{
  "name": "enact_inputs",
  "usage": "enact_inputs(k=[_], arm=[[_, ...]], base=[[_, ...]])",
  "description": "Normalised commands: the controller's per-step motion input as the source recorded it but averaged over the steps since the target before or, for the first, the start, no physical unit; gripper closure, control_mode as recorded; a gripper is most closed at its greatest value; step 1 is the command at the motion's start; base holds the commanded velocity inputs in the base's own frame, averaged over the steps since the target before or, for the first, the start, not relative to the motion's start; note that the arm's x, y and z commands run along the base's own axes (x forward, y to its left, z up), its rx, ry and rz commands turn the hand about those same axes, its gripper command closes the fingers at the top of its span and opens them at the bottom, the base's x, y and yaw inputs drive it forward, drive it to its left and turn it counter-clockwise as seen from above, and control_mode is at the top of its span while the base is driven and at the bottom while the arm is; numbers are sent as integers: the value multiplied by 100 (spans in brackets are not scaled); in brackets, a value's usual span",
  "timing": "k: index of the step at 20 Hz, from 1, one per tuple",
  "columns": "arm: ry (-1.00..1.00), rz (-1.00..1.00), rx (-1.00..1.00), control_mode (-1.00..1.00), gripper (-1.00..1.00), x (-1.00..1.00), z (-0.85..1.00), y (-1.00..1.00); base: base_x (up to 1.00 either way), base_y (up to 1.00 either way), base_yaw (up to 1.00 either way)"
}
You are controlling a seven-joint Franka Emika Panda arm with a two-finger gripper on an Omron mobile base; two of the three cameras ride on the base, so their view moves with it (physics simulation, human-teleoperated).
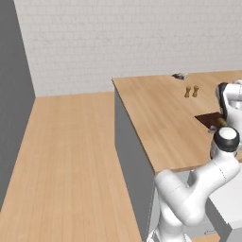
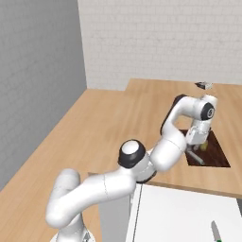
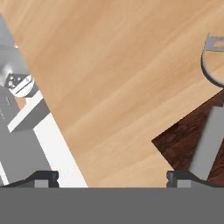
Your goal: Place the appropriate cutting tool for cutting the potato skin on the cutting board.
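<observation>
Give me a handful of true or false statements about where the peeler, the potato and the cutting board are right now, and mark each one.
1. The cutting board lies on the light wood countertop. True.
2. The potato sits on the floor beside the counter. False: it is on the board, next to the end effector.
3. The peeler lies with its handle over the board and its loop head past the board's edge, above the countertop. True, as the hand view shows it.
4. The two small tan shakers stand on the cutting board. False: they stand on the bare countertop, farther back, apart from the board.
5. The end effector is raised high above the counter. False: it is low, at the board's near end.
</observation>
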Motion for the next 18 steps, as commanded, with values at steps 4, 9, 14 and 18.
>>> enact_inputs(k=[4, 9, 14, 18], arm=[[-30, 37, -25, -100, -100, -36, 33, 60], [-31, 32, -19, -100, -100, -55, 25, 52], [-32, 27, -14, -100, -100, -74, 25, 41], [-34, 24, -13, -100, -100, -84, 32, 31]], base=[[0, 0, 0], [0, 0, 0], [0, 0, 0], [0, 0, 0]])
